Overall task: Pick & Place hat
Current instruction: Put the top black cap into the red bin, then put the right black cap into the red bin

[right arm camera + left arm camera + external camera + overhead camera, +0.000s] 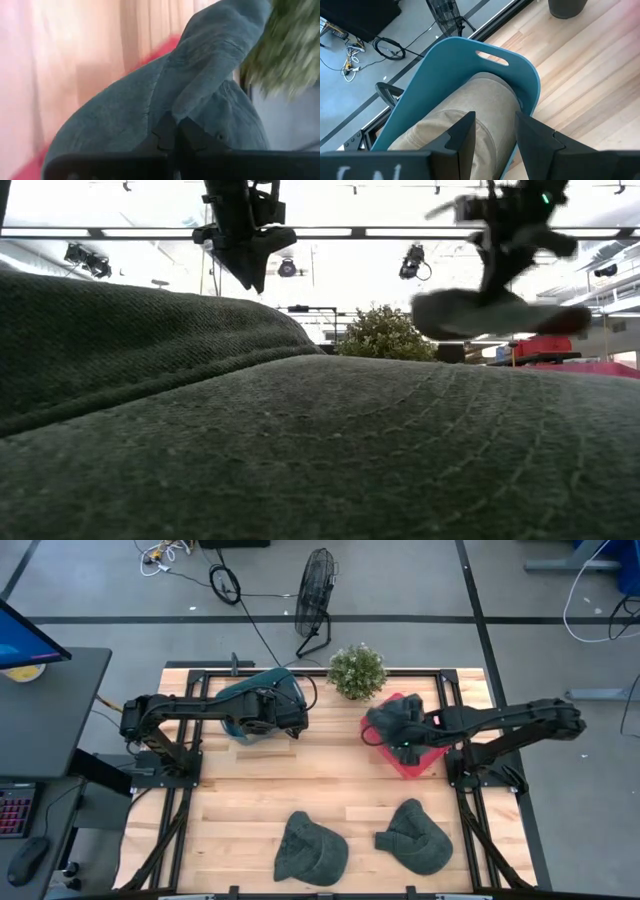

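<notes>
My right gripper (175,122) is shut on a dark grey hat (392,720) and hangs over the red bin (420,766) at the table's right. In the low view the hat (500,312) is in the air below the gripper. My left gripper (495,120) is open above a beige hat (470,107) that lies inside the blue bin (470,60) at the far left (245,700); its fingers stand over the hat without touching it. Two more dark hats (310,848) (415,837) lie flat on the table near its near edge. My right gripper pinches a raised fold of the grey hat's cloth (192,100) between its two shut fingers, coming from above. The hat is lifted clear and hangs below the fingers, roughly level, over the red bin.
A potted plant (357,670) stands at the far edge between the two bins. One near hat (300,440) fills the foreground of the low view. Bare wood (330,770) lies in the table's middle. A fan (315,595) and cables are on the floor beyond.
</notes>
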Action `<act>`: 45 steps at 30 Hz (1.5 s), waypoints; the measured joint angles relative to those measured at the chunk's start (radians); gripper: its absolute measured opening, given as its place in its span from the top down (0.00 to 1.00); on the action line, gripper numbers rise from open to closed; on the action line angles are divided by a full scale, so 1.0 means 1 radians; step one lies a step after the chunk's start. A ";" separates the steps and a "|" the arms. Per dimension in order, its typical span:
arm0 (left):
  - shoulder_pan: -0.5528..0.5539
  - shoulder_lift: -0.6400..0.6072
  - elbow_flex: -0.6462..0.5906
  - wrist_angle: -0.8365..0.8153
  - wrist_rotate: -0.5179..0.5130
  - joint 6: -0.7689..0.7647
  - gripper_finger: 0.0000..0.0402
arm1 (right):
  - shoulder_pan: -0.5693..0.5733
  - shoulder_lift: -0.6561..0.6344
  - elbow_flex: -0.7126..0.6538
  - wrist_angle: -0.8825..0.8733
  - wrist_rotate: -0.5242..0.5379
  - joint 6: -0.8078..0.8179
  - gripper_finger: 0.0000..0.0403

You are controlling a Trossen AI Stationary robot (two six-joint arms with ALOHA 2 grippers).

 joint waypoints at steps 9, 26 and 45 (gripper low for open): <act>0.000 0.000 0.000 0.004 0.000 0.000 0.65 | -0.102 -0.049 -0.260 0.228 -0.006 -0.091 1.00; 0.000 0.000 0.000 0.007 0.000 0.000 0.65 | -0.196 0.068 -0.315 0.356 -0.248 -0.403 0.98; 0.000 0.000 0.000 0.006 0.000 0.001 0.65 | -0.011 0.067 -0.070 0.262 -0.266 -0.141 0.56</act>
